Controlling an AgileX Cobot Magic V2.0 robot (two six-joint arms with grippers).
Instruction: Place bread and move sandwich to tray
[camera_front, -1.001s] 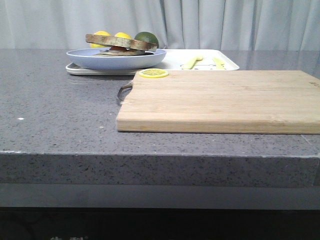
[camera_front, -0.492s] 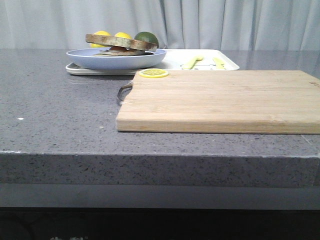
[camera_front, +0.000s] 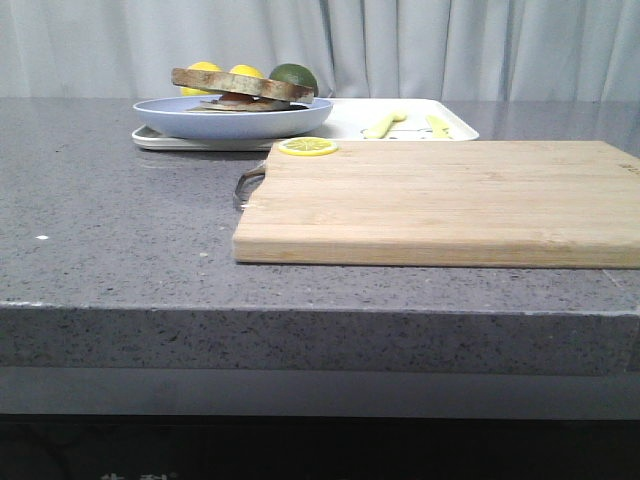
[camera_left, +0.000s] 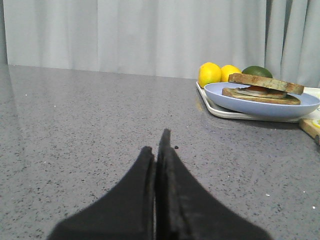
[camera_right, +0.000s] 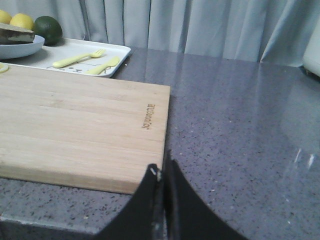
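Comparing the front view with those from a second and half a second ago: no item has shifted; every object sits where it did.

Tray (camera_front: 455, 131): white, rectangular, low rim, at the far side of the grey countertop (camera_front: 110, 220), just behind the cutting board. Carries the plate on its left part and two pale yellow utensils, a fork (camera_right: 77, 58) and a spoon (camera_right: 103, 65), on its right part.

Plate (camera_front: 180, 121): round, light blue, resting on the tray and overhanging its left end slightly.

Sandwich (camera_front: 243, 90): on the plate. Top slice of brown-crusted bread (camera_left: 265, 83) lies tilted over a lower slice, with a white and reddish filling showing between them. Egg yolk cannot be made out.

Fruit: two lemons (camera_left: 209, 73) and one dark green lime (camera_front: 293, 75), behind the plate at the tray's far edge.

Cutting board (camera_front: 450, 200): light wood, metal handle at its left end, bare except for a lemon slice (camera_front: 307, 147) at its far left corner.

Left gripper (camera_left: 159, 152): black fingers pressed together, clenched on nothing, low over bare countertop, well apart from the tray.

Right gripper (camera_right: 162, 172): fingers closed against each other, holding nothing, just beside the near right corner of the cutting board.
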